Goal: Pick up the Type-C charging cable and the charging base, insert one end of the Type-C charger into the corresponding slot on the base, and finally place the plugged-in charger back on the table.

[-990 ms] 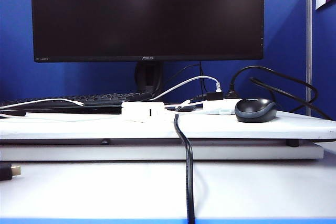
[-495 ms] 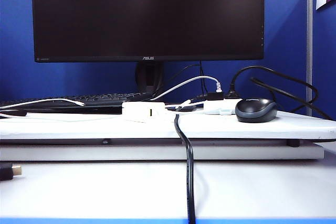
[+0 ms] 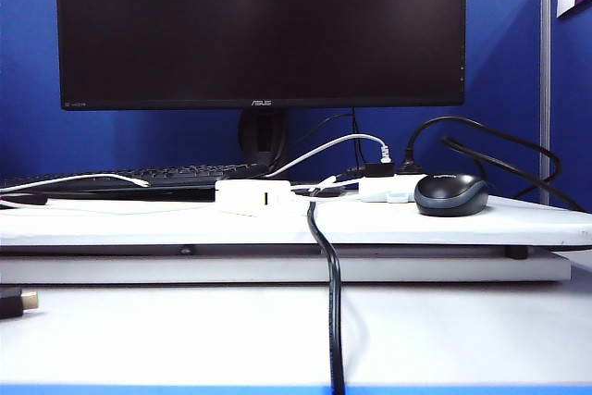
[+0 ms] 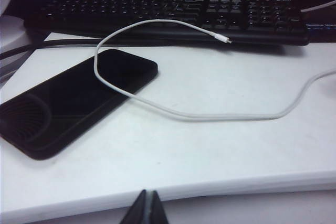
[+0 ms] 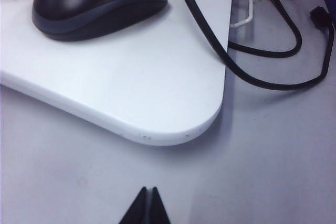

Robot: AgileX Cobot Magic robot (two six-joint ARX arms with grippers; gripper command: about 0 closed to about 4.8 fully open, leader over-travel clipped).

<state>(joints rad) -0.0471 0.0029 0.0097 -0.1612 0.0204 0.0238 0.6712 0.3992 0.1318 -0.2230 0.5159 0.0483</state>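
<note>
White table (image 3: 139,215) fills the mid frame of the exterior view, blue partition wall (image 3: 28,80) and dark monitor (image 3: 259,30) behind. Charging base (image 3: 252,197) sits centre on it, mouse (image 3: 450,194) to the right. Type-C charging cable (image 4: 173,113) loops over a black phone (image 4: 68,100), tip near the keyboard (image 4: 173,14). Left gripper (image 4: 145,209) closed, empty, off the table edge. Right gripper (image 5: 146,205) closed, empty, by the table corner.

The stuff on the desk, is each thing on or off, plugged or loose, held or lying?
Monitor: dark.
Phone: dark, lying flat.
Type-C charging cable: loose, tip unplugged.
Charging base: lying, unheld.
Mouse: resting.
Left gripper: shut, empty.
Right gripper: shut, empty.
</note>
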